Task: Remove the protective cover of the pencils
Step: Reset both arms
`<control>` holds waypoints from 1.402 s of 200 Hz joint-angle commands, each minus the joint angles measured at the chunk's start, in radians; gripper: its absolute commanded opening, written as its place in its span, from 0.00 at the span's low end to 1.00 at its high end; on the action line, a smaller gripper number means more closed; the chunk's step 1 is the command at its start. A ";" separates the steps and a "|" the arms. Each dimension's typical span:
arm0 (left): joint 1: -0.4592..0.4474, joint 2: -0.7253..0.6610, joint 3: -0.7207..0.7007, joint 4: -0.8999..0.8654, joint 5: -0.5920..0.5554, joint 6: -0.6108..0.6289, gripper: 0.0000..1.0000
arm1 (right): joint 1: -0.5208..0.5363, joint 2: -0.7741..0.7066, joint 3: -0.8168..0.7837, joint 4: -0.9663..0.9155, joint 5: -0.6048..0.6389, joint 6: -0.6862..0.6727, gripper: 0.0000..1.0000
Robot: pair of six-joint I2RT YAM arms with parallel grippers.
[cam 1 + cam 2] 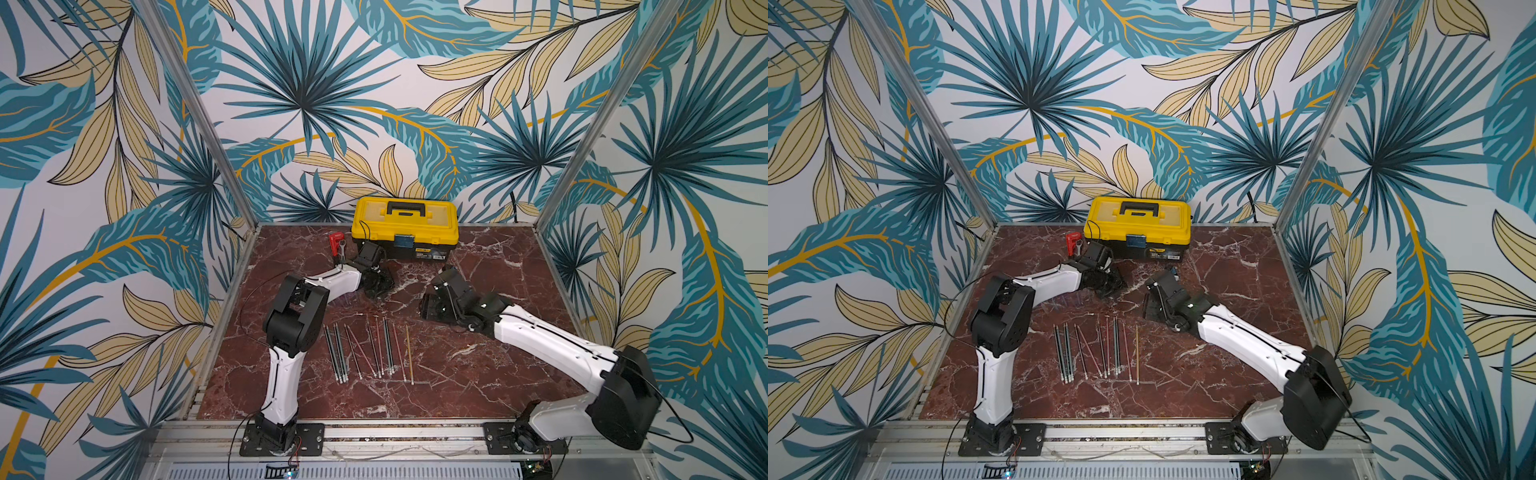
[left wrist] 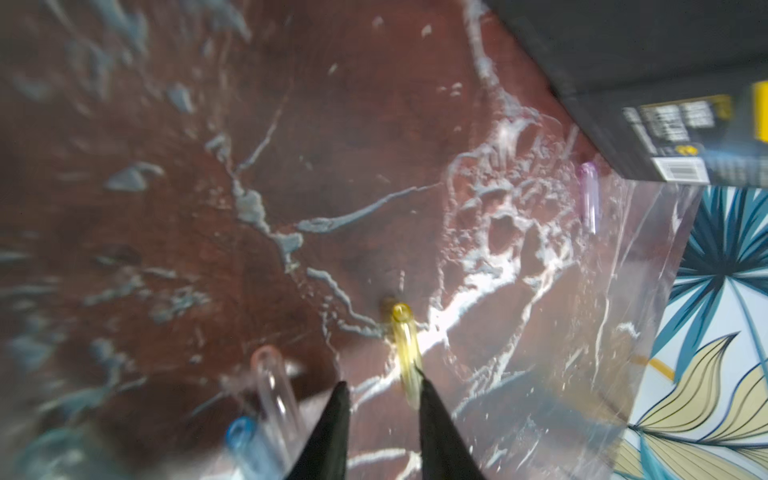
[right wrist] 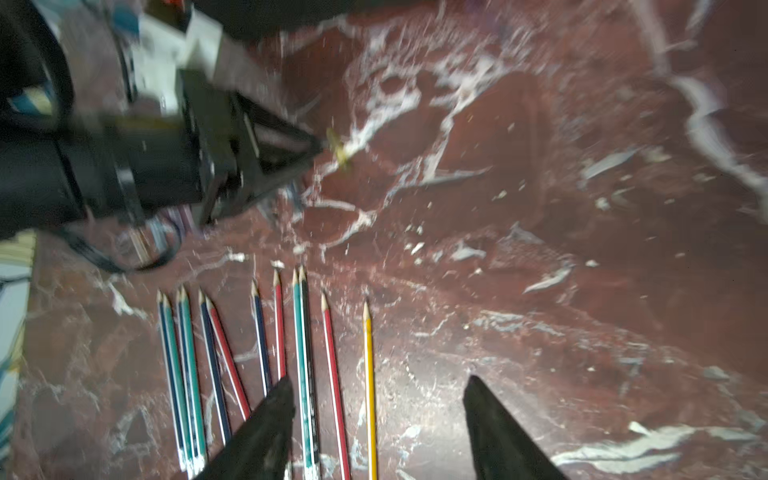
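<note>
Yellow toolbox [image 1: 405,226] with black handle, lid down, at back of red marble tabletop [image 1: 498,374], small red tool [image 1: 336,240] (maybe a wrench, too small) just beside it, leaf-print wallpaper [image 1: 311,83] behind.

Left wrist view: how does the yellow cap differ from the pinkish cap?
The yellow cap is yellow-tinted and looks slimmer; the pinkish cap is nearly colourless and looks wider. The yellow cap lies by one fingertip of the open left end effector; the pinkish cap lies outside its fingers. Both are translucent.

Leaf-print walls [image 1: 374,83], red marble tabletop [image 1: 478,374]
</note>
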 commanded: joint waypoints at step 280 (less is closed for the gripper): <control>0.447 -0.535 -1.076 1.234 -0.532 0.780 1.00 | -0.619 0.180 -0.730 1.533 0.095 -0.743 0.99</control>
